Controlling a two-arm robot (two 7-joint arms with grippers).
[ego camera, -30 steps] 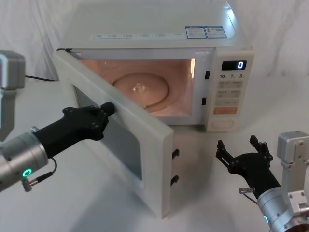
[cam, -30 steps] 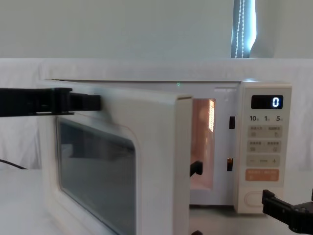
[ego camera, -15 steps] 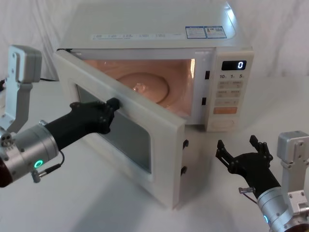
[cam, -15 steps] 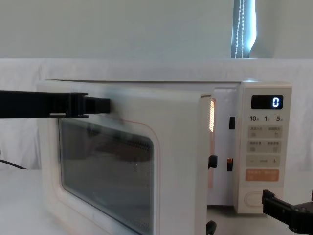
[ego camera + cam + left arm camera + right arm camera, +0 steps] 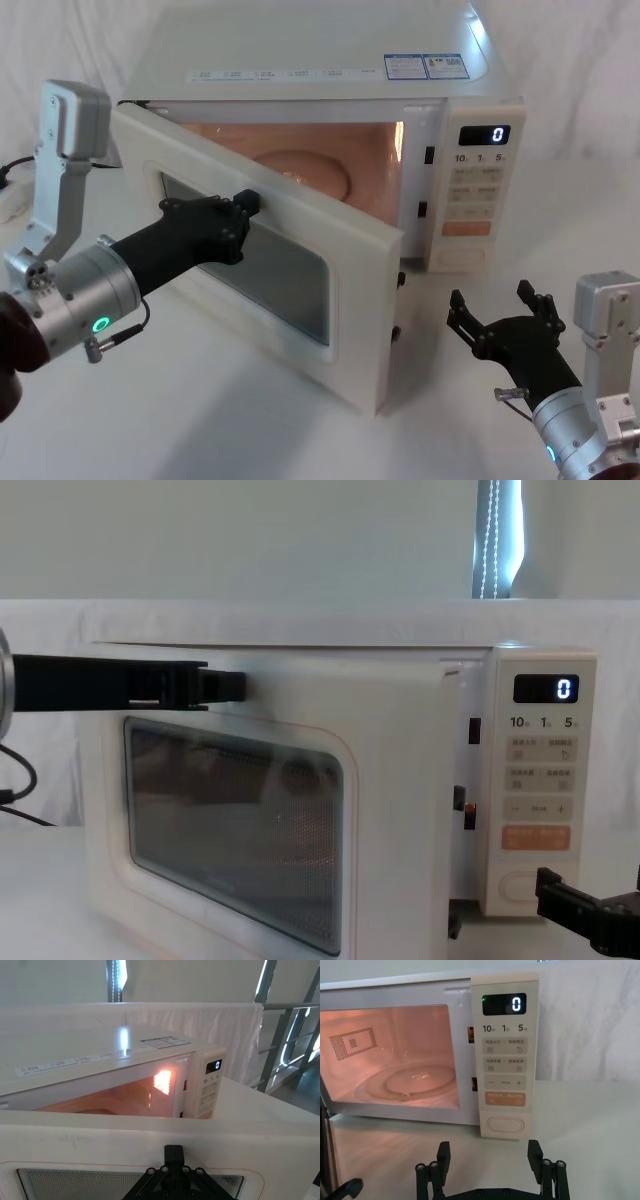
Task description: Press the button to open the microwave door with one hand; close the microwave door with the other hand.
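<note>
1. White cloth covers the tabletop (image 5: 200, 420) and hangs behind the cream microwave (image 5: 310, 70).
2. At center, the microwave door (image 5: 270, 270) stands partly open, hinged at 9 o'clock, the lit cavity (image 5: 300, 165) showing behind it.
3. At 9 o'clock the left gripper (image 5: 245, 205) presses its fingers, drawn together, against the door's upper outer face.
4. At 5 o'clock the right gripper (image 5: 500, 305) hovers, fingers spread, facing the button (image 5: 505, 1124) low on the keypad panel (image 5: 477, 190).
</note>
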